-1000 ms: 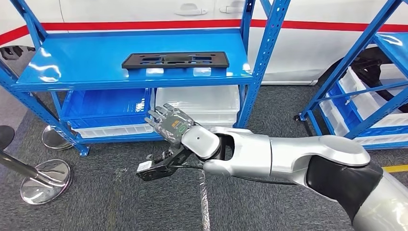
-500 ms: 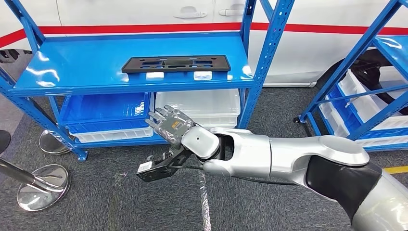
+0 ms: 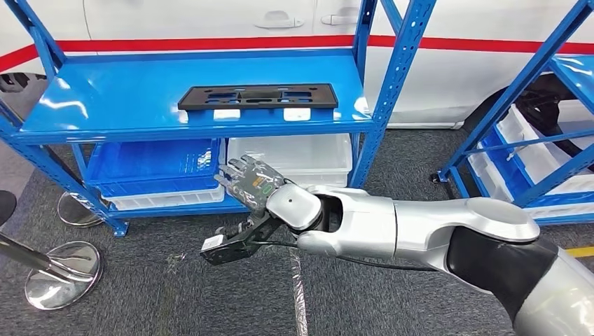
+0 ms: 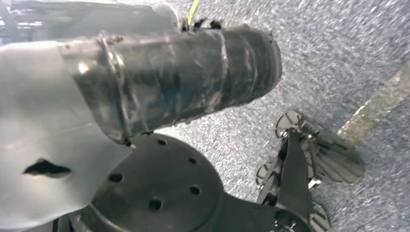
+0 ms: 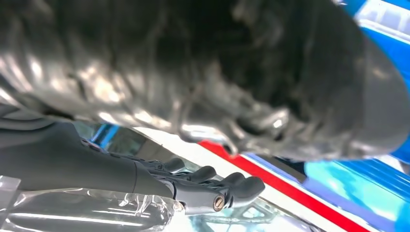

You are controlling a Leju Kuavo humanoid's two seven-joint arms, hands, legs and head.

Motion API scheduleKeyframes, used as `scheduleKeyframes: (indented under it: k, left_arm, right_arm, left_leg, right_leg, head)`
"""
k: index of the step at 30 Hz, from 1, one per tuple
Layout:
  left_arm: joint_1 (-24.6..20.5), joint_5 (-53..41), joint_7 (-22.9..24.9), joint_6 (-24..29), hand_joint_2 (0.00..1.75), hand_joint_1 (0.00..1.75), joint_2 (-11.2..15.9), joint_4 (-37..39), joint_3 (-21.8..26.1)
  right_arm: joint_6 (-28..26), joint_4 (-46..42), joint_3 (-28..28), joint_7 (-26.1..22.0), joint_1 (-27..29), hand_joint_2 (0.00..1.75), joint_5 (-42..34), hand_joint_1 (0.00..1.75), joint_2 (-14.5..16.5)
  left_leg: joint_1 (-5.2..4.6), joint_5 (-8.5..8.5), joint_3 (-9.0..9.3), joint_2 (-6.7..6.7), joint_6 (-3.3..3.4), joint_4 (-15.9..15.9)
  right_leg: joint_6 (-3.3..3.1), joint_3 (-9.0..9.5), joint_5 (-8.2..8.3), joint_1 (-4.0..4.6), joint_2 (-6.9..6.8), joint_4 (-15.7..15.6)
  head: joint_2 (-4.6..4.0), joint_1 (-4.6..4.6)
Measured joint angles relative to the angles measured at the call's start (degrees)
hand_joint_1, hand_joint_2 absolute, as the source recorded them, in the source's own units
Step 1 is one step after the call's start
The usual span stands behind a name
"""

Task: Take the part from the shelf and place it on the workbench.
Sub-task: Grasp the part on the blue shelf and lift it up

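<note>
The part (image 3: 256,96), a flat black plate with cut-outs, lies on the top board of the blue shelf (image 3: 105,98), near its front edge and toward the right post. Nothing touches it.

The right hand (image 3: 251,183) is held out in front of the robot at the end of the silver arm, lower than the top board and in front of the shelf's lower level, well short of the part. Its fingers (image 3: 235,170) are spread and hold nothing. In the right wrist view the dark fingers (image 5: 227,186) reach out with the shelf and the red stripe of a white car (image 3: 490,42) beyond them. The left wrist view looks down at grey carpet, and the left hand's dark fingers show at the lower right.

By my reading, the task is at step 1: the approach to the shelf, with the grasp not yet begun. The next move calls for raising the right hand above the board's front lip and reaching forward over it to the part. The plate is thin and lies flat, so the fingers will likely need to hook an edge or 1 of the cut-outs to get hold. The right post stands close to the reach path and is worth avoiding.
</note>
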Motion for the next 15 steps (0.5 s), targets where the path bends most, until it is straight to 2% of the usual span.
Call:
scheduleKeyframes:
  k: [2, 3, 4, 6, 7, 8, 9, 10, 11, 12, 13, 15]
  left_arm:
    - [0.0, 0.0, 0.0, 0.1, 0.00, 0.00, 0.0, 0.0, 0.0]
    - [0.1, 0.0, 0.0, 0.2, 0.00, 0.00, 0.1, 0.0, 0.0]
    - [0.1, 0.0, 0.0, 0.3, 0.00, 0.00, 0.1, 0.0, 0.0]
    - [0.2, 0.0, 0.0, 0.4, 0.00, 0.00, 0.1, 0.0, 0.0]
    - [0.1, 0.0, 0.0, 0.4, 0.00, 0.00, 0.1, 0.0, 0.0]
    - [0.1, 0.0, 0.0, 0.4, 0.00, 0.00, 0.1, 0.0, 0.0]
    - [0.2, 0.0, 0.0, 0.4, 0.00, 0.00, 0.1, 0.0, 0.0]
    - [0.2, 0.0, 0.0, 0.4, 0.00, 0.00, 0.2, 0.0, 0.0]
    - [0.2, 0.0, 0.0, 0.4, 0.00, 0.00, 0.2, 0.0, 0.1]
    - [0.1, 0.0, 0.0, 0.3, 0.00, 0.00, 0.3, 0.0, 0.1]
    - [0.1, 0.0, 0.0, 0.3, 0.00, 0.00, 0.3, 0.0, 0.1]
    - [0.0, -0.1, 0.0, 0.2, 0.00, 0.00, 0.3, 0.0, 0.1]
  right_arm:
    - [0.4, 0.0, -0.1, 0.0, 0.0, 0.00, 0.4, 0.00, -0.2]
    - [0.5, 0.0, -0.3, 0.1, 0.0, 0.00, 0.6, 0.00, -0.3]
    - [0.6, 0.0, -0.4, 0.1, 0.0, 0.00, 0.8, 0.00, -0.3]
    - [0.8, 0.0, -0.5, 0.1, 0.1, 0.00, 1.3, 0.00, -0.3]
    - [0.9, 0.0, -0.5, 0.1, 0.3, 0.00, 1.7, 0.00, -0.3]
    - [1.1, 0.0, -0.5, 0.0, 0.5, 0.00, 2.0, 0.00, -0.3]
    - [1.2, 0.0, -0.5, 0.0, 0.6, 0.00, 2.3, 0.00, -0.3]
    - [1.4, 0.0, -0.6, 0.0, 0.7, 0.00, 2.6, 0.00, -0.3]
    - [1.5, 0.0, -0.8, 0.0, 0.8, 0.00, 2.9, 0.00, -0.3]
    - [1.6, 0.0, -0.9, 0.0, 0.8, 0.00, 3.1, 0.00, -0.3]
    - [1.7, 0.0, -1.1, 0.0, 0.9, 0.00, 3.3, 0.00, -0.4]
    - [1.7, 0.0, -1.3, 0.0, 0.9, 0.00, 3.6, 0.00, -0.4]
  left_leg:
    - [-0.03, -0.82, -0.25, 0.16, -0.57, 0.9]
    - [-0.05, -1.88, -1.10, 0.24, -0.83, 2.8]
    - [0.02, -3.33, -2.65, 0.30, -1.02, 5.8]
    - [0.05, -6.00, -6.89, 0.33, -1.30, 13.3]
    - [0.07, -6.16, -8.42, 0.33, -1.38, 15.5]
    - [0.07, -5.15, -8.89, 0.33, -1.40, 15.6]
    - [0.07, -3.09, -8.13, 0.34, -1.35, 13.3]
    - [0.07, -0.80, -6.60, 0.35, -1.23, 9.4]
    - [0.02, 0.71, -4.91, 0.37, -1.05, 5.8]
    - [-0.09, 1.57, -3.66, 0.34, -0.80, 3.1]
    - [-0.18, 1.67, -3.01, 0.31, -0.55, 1.7]
    - [-0.34, 1.43, -2.80, 0.20, -0.01, 1.4]
  right_leg:
    - [-0.35, 0.48, -0.07, -0.44, -0.01, -0.4]
    - [-0.55, 0.75, -0.11, -0.68, -0.02, -0.6]
    - [-0.72, 0.91, -0.19, -0.72, -0.04, -0.7]
    - [-0.95, 1.01, -0.44, -0.65, -0.03, -0.6]
    - [-0.98, 1.06, -0.60, -0.62, -0.02, -0.4]
    - [-0.99, 1.15, -0.82, -0.59, -0.01, -0.3]
    - [-0.94, 1.28, -1.11, -0.59, 0.02, 0.0]
    - [-0.85, 1.43, -1.46, -0.60, 0.05, 0.3]
    - [-0.70, 1.49, -1.81, -0.52, 0.07, 0.6]
    - [-0.49, 1.46, -2.09, -0.43, 0.10, 0.9]
    - [-0.25, 1.38, -2.24, -0.37, 0.11, 1.1]
    - [0.22, 1.34, -2.33, -0.28, 0.12, 1.1]
  head:
    - [0.00, -0.04]
    - [0.00, -0.09]
    - [0.00, -0.09]
    - [0.00, -0.10]
    - [0.00, -0.08]
    - [0.00, -0.09]
    - [0.00, -0.09]
    - [0.00, -0.10]
    - [0.00, -0.10]
    - [0.00, -0.09]
    - [0.00, -0.03]
    - [0.00, 0.05]
